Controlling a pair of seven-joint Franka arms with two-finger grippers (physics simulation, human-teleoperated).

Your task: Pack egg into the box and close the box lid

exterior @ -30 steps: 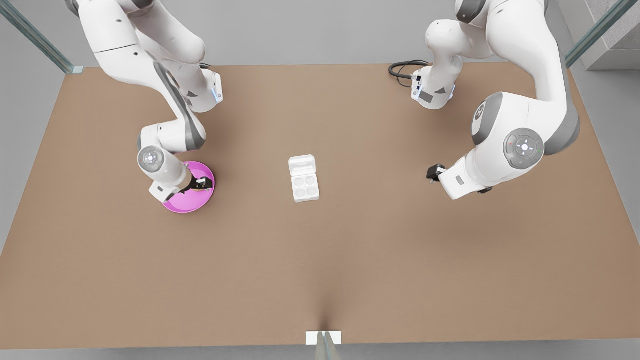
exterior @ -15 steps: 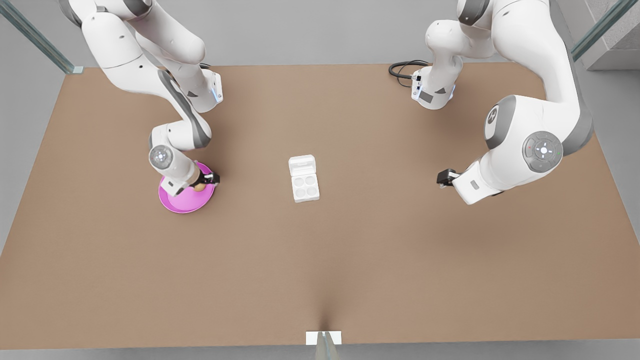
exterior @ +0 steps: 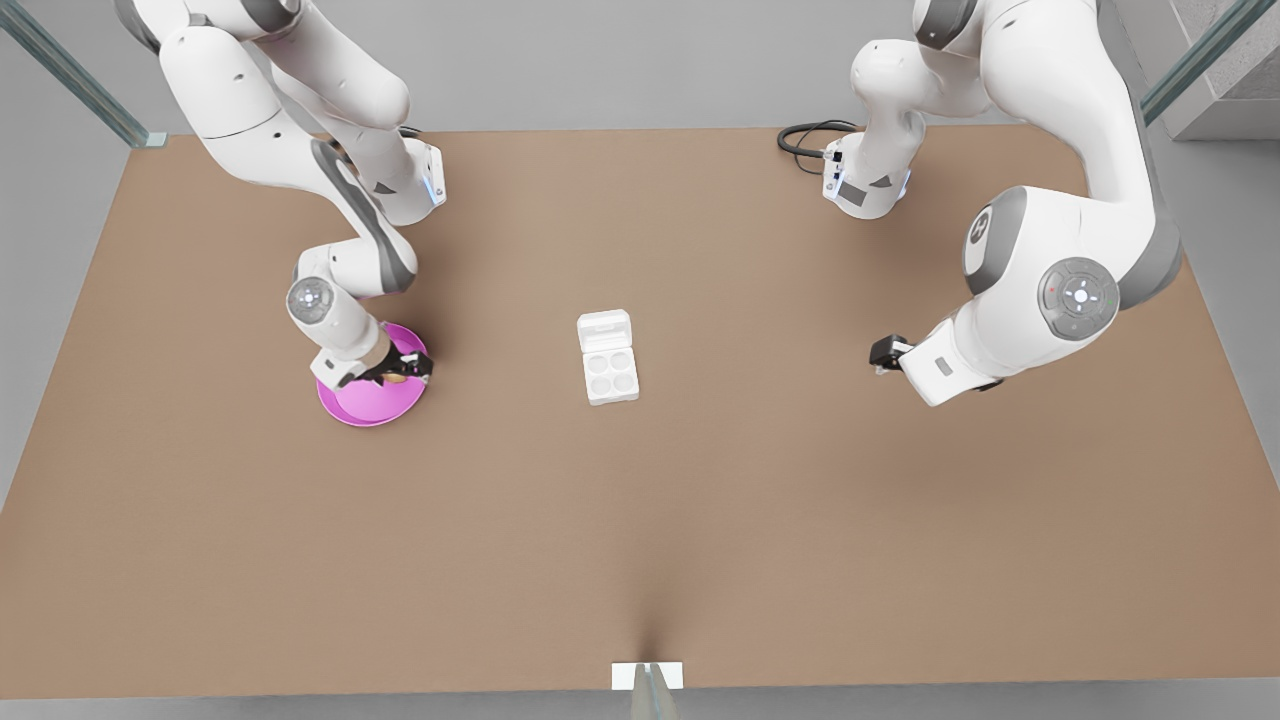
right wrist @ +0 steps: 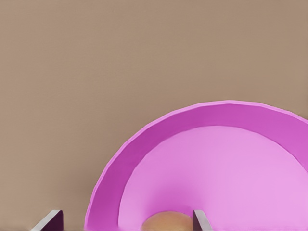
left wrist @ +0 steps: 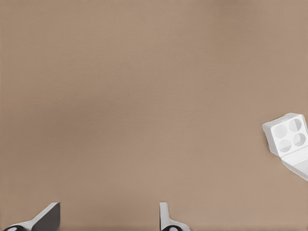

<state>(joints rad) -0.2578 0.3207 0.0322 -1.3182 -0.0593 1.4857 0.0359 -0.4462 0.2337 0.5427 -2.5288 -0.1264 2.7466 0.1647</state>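
Tan egg (right wrist: 166, 221) seemingly lying on pink plate (right wrist: 250, 159); white four-cup box (exterior: 611, 372) empty, lid (exterior: 604, 328) open flat.

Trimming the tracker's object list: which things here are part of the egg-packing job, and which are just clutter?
Job:
- egg, on the pink plate, between the right gripper's open fingers
- box, cups empty
- box lid, open
- left gripper, waiting

Lying about:
- black cable

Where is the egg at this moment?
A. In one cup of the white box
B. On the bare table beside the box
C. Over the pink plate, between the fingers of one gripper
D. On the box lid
C: the egg is over the pink plate between the right gripper fingers, and all four cups of the box are empty. The left gripper waits apart, open.
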